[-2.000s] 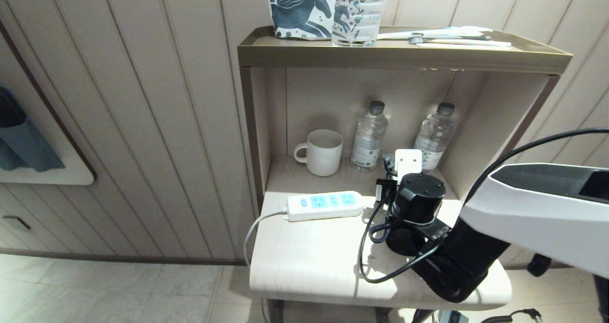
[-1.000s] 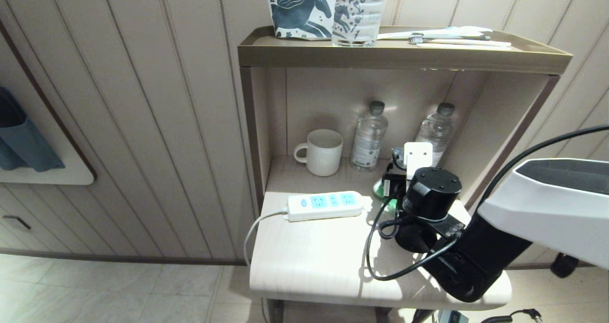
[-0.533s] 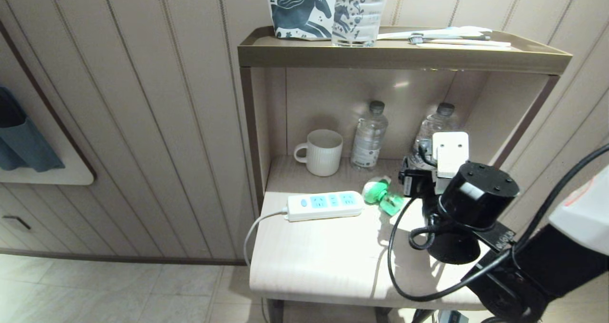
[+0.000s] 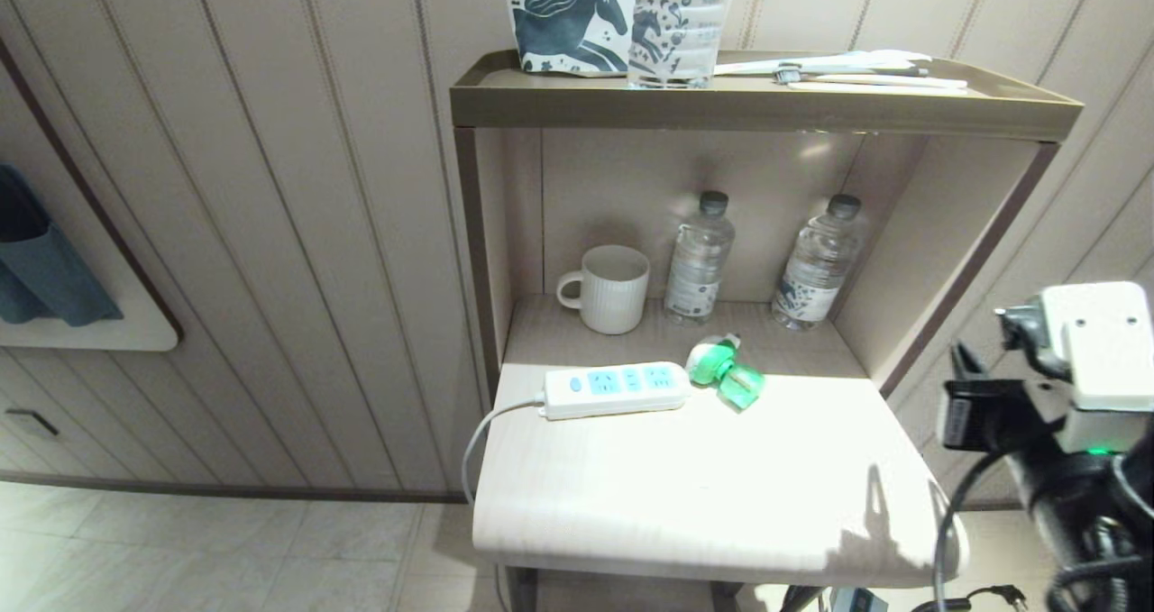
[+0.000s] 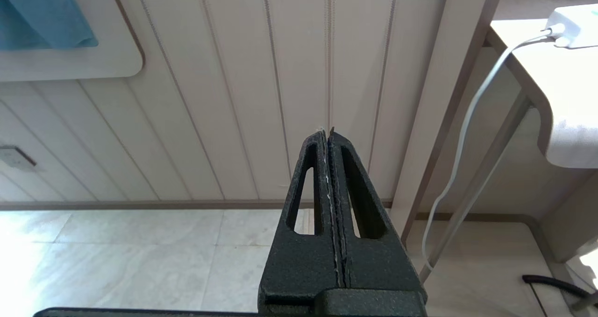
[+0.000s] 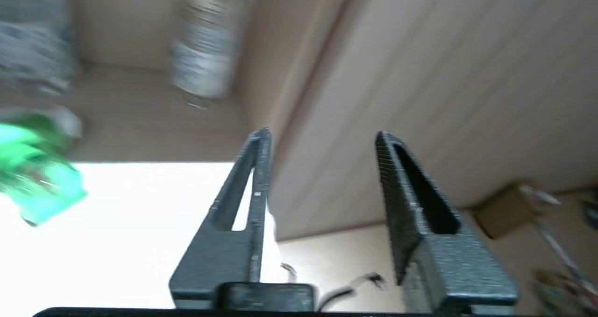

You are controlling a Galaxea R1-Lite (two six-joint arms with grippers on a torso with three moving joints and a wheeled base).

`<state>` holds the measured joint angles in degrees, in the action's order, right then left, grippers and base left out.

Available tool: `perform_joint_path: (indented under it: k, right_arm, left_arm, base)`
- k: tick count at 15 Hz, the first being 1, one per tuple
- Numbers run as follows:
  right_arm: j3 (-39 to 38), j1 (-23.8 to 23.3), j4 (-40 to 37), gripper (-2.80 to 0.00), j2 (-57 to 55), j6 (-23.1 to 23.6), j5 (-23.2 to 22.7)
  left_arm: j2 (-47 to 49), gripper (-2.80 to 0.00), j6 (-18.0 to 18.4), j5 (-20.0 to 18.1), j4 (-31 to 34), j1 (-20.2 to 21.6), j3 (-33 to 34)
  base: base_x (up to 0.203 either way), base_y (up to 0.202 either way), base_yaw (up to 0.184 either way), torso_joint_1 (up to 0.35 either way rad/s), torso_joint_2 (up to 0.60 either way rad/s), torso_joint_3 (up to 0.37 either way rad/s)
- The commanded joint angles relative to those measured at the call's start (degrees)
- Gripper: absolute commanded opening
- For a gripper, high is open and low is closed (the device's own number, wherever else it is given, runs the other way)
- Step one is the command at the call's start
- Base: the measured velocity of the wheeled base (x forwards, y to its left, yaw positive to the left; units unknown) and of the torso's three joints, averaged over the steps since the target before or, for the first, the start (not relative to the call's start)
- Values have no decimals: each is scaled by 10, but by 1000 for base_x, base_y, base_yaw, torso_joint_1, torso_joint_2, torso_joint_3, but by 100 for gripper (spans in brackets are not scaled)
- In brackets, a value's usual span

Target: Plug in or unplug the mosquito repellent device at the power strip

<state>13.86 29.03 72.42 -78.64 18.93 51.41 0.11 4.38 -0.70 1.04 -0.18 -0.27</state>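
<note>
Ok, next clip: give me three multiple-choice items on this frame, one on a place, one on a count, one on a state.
1. Where does the mosquito repellent device lie?
A. in the mug
B. on the table beside the power strip's end
C. on the top shelf

2. How many clear water bottles stand at the back?
A. one
B. two
C. four

3. How are the right gripper's fingers?
A. apart, holding nothing
B. closed on the device
C. closed on the cord

Key: 1 B, it lies on its side, unplugged; 2 B, one bottle and another; 3 A, only wall, floor and a cord beyond show between them.
</note>
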Motion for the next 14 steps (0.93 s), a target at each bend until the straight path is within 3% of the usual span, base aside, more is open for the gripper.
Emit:
perform_joint_path:
  k: [1, 3, 6, 8, 10, 12, 14]
  right_arm:
    - [-12, -51, -188, -280, 209, 4, -11]
    - [-16, -104, -360, -280, 329, 4, -51]
    - [-24, -195, -535, -280, 480, -38, -173]
    - [-61, -228, -580, -280, 554, -100, -249]
    - [-112, -248, -599, -280, 633, -122, -306]
    - [-121, -274, -658, -280, 710, -158, -364]
    - [-122, -289, -706, -280, 752, -224, -449]
  left_arm:
    - [0, -280, 0, 0, 0, 0, 0]
    - [0, -280, 0, 0, 0, 0, 0]
    - [0, -280, 0, 0, 0, 0, 0]
    - [0, -280, 0, 0, 0, 0, 0]
    - [0, -280, 0, 0, 0, 0, 0]
    - [0, -280, 0, 0, 0, 0, 0]
    - [0, -280, 0, 0, 0, 0, 0]
  base:
    - [0, 0, 0, 0, 0, 0]
    - [0, 0, 0, 0, 0, 0]
    - [0, 0, 0, 0, 0, 0]
    - [0, 0, 0, 0, 0, 0]
    - [0, 0, 0, 0, 0, 0]
    - [0, 0, 0, 0, 0, 0]
    - [0, 0, 0, 0, 0, 0]
